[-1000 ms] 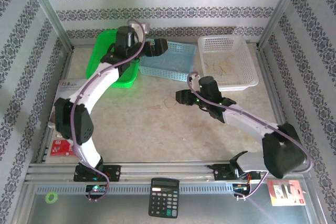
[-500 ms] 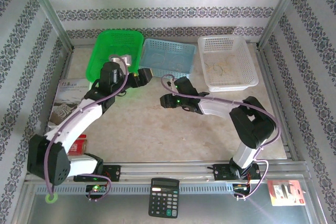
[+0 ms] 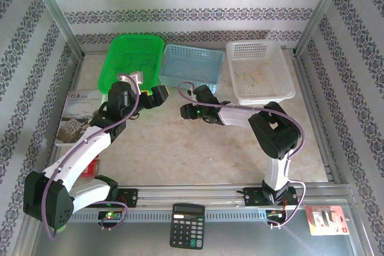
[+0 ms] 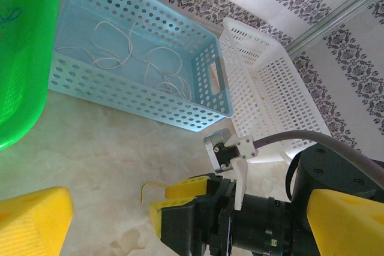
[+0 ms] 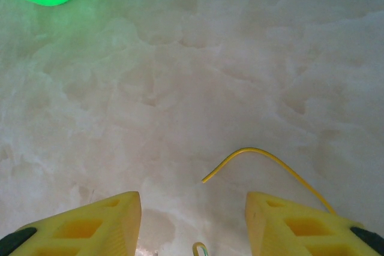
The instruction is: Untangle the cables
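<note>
A thin yellow cable [image 5: 264,154] arcs over the marble table between the pads of my right gripper [image 5: 192,220], running past the right pad; a tiny greenish loop [image 5: 200,247] sits at the frame's bottom edge. The right jaws stand apart, gripping nothing. In the left wrist view the yellow cable's end [image 4: 146,186] pokes out beside the right gripper's fingers [image 4: 186,189]. My left gripper [image 4: 189,208] is wide open, facing the right one. From above, the left gripper [image 3: 161,95] and right gripper [image 3: 185,112] nearly meet. Whitish cables [image 4: 138,58] lie in the blue basket [image 4: 198,119].
A green basket [image 3: 135,46], the blue basket [image 3: 193,58] and a white basket [image 3: 285,91] line the back; the white one holds yellowish cables [image 3: 251,78]. A booklet [image 3: 78,101] lies at left. A calculator [image 3: 187,226] and red packet [image 3: 324,219] sit before the rail.
The left gripper has drawn back from over the baskets to the table in front of them. The right gripper has moved left and down toward the table.
</note>
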Robot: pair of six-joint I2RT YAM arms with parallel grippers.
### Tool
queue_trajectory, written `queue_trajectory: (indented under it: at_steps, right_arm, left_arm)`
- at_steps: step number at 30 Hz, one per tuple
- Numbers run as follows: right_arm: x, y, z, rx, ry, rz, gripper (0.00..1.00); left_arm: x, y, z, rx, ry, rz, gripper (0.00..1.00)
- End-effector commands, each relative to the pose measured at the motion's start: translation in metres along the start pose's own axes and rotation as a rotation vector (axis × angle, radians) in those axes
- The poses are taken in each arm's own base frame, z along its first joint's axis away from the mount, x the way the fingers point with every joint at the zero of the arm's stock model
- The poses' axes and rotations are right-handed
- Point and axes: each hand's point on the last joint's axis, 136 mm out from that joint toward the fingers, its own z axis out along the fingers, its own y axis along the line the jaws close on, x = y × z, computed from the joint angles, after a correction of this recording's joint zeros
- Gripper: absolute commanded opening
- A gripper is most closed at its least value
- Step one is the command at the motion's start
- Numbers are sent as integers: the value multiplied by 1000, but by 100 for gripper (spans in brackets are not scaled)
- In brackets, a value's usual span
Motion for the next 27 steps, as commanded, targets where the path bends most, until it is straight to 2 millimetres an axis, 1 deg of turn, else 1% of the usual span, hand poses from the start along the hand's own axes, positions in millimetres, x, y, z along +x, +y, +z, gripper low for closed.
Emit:
queue_trajectory:
  at_steps: [1, 3, 5, 8, 9, 10, 12, 13, 16, 18, 19, 20, 21, 22, 24, 27]
  right_arm:
    - [-8, -2, 3, 10, -33, 24, 51]
    - [-6, -4, 2, 14, -36, 29, 49]
    - [-3, -5, 2, 14, -38, 32, 46]
    - [-3, -4, 0, 7, -42, 34, 30]
    - [-2, -4, 0, 4, -41, 36, 29]
    - [-1, -4, 0, 2, -38, 38, 29]
    - [1, -4, 1, 4, -39, 42, 37]
    - [2, -4, 1, 3, -38, 43, 39]
    - [4, -5, 2, 5, -41, 48, 38]
    - [5, -4, 2, 3, -41, 49, 29]
    - [5, -4, 2, 1, -41, 49, 22]
    - [5, -3, 0, -4, -43, 49, 11]
    - [4, -2, -2, -8, -46, 49, 4]
    - [2, 0, -6, -14, -55, 46, 0]
    - [-7, 8, -16, -34, -79, 36, 0]
    - [-29, 25, -46, -86, -128, 19, 0]
  left_arm:
    - [-14, -6, -7, 15, -48, -1, 100]
    - [-16, -8, -8, 23, -54, -1, 100]
    - [-17, -10, -8, 29, -57, -2, 100]
    - [-18, -10, -8, 32, -62, -4, 100]
    - [-18, -11, -8, 34, -63, -5, 100]
    - [-19, -10, -8, 33, -65, -5, 100]
    - [-20, -11, -8, 36, -68, -4, 100]
    - [-21, -12, -8, 37, -70, -5, 100]
    - [-21, -13, -8, 40, -72, -6, 100]
    - [-23, -13, -8, 42, -76, -5, 100]
    - [-22, -13, -8, 41, -75, -5, 100]
    - [-22, -13, -8, 43, -76, -4, 100]
    - [-22, -13, -8, 41, -76, -3, 100]
    - [-23, -12, -8, 39, -78, 0, 100]
    - [-21, -12, -7, 39, -73, 7, 100]
    - [-16, -11, -3, 52, -58, 21, 100]
